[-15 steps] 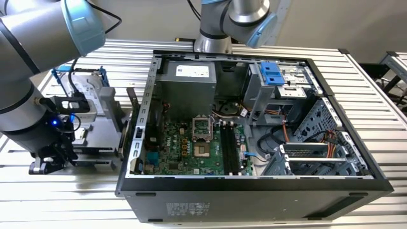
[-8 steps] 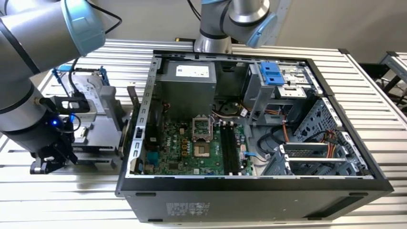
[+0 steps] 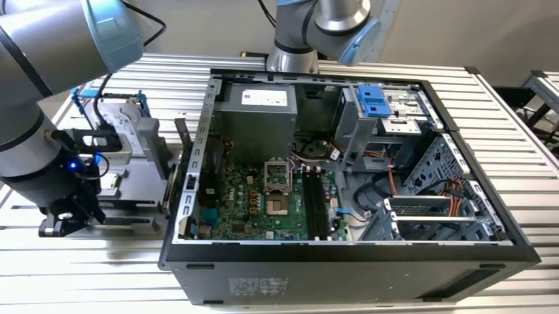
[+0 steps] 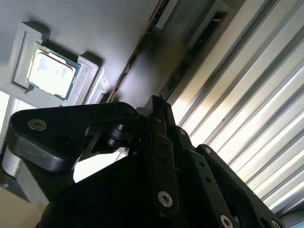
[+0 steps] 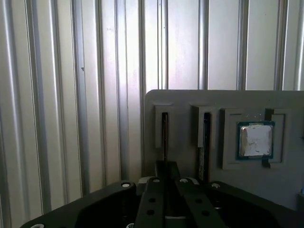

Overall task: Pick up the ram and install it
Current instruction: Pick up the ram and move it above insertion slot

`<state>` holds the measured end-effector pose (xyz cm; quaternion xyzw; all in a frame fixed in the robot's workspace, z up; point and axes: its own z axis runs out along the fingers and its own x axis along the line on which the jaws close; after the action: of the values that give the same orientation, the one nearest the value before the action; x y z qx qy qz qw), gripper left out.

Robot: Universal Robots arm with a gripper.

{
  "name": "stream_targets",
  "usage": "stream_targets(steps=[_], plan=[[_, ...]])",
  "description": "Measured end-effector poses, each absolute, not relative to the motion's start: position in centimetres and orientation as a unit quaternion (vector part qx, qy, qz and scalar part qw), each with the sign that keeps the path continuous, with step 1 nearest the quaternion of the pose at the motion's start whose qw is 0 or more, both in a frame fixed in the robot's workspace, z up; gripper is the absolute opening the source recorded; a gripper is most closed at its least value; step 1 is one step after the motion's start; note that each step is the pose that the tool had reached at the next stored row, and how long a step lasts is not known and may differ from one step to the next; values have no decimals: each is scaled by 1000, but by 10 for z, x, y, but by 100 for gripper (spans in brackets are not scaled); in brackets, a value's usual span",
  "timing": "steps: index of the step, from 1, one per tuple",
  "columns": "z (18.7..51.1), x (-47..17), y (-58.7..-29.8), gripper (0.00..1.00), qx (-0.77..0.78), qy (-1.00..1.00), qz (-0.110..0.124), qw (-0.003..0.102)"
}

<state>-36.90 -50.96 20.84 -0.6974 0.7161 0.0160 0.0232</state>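
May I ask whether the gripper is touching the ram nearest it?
Cannot tell. In the first wrist view the gripper hides the near end of that ram, so neither contact nor a gap shows plainly.

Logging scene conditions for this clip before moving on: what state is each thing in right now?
Computer case: open, side panel off.
Motherboard slots: look empty.
Ram: upright on edge in the grey holder, not lifted.
Second stick: upright in the neighbouring slot.
Processor chip: flat in its recess.
End effector: low over the ram's slot.
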Motion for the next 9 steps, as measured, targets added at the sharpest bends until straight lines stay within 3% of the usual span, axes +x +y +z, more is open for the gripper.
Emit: stream_targets(steps=[9], plan=[[239,-369,-510,0,-697,717,16,23]])
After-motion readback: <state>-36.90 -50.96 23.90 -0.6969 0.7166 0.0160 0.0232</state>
